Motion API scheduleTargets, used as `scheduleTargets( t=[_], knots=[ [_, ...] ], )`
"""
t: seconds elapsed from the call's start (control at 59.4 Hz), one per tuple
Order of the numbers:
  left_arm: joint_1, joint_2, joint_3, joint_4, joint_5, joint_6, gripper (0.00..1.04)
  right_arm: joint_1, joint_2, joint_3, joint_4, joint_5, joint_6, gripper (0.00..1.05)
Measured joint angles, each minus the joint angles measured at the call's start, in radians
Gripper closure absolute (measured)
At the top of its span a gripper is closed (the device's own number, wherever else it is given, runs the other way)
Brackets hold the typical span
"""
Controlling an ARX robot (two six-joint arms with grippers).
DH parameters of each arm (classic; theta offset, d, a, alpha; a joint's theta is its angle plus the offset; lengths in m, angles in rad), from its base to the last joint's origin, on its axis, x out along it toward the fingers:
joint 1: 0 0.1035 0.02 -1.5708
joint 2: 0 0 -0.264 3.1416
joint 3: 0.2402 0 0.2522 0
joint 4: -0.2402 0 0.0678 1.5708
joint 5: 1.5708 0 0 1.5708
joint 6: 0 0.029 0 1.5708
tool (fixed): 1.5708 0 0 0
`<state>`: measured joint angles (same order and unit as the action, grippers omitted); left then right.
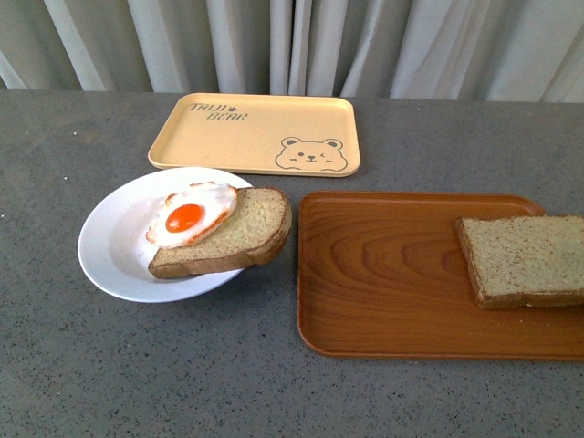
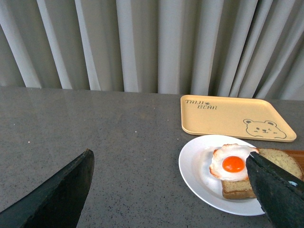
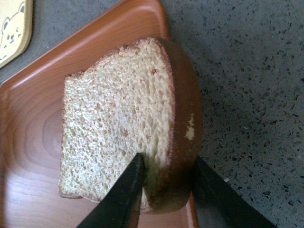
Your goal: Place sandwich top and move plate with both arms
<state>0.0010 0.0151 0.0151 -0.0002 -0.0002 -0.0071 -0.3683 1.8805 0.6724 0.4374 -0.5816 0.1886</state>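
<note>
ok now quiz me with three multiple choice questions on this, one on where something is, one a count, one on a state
1. The squarish speckled brown bread slice lies on: A the round white plate; B the brown wood-grain tray; C the pale yellow bear tray.
2. Bread slices in the front view: A three; B one; C two.
3. The left gripper is: A open, holding nothing; B shut on the plate; C shut on a bread slice.

Answers:
1 B, it lies flat on that tray's right part.
2 C, that slice plus the domed slice under the fried egg.
3 A, its jaws stand wide apart with nothing between them.
</note>
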Motion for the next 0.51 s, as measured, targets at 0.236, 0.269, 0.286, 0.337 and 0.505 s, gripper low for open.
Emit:
scheduleTargets(
  t=[0.236,0.269,0.286,0.337,0.505],
  knots=[
    [0.0,0.0,0.0,0.0,0.0,0.0,0.09,0.052,-0.181,-0.016,-0.029,-0.046,0.089,1.03],
    [0.0,0.0,0.0,0.0,0.0,0.0,0.09,0.068,-0.204,-0.016,-0.03,-0.047,0.106,1.03],
    [0.0,0.0,0.0,0.0,0.0,0.0,0.09,0.074,-0.211,-0.016,-0.03,-0.047,0.109,1.03],
    [0.0,0.0,0.0,0.0,0.0,0.0,0.09,0.107,-0.249,-0.016,-0.032,-0.045,0.136,1.03],
    [0.0,0.0,0.0,0.0,0.0,0.0,0.09,0.256,-0.334,0.001,-0.019,0.006,0.237,1.03]
  ],
)
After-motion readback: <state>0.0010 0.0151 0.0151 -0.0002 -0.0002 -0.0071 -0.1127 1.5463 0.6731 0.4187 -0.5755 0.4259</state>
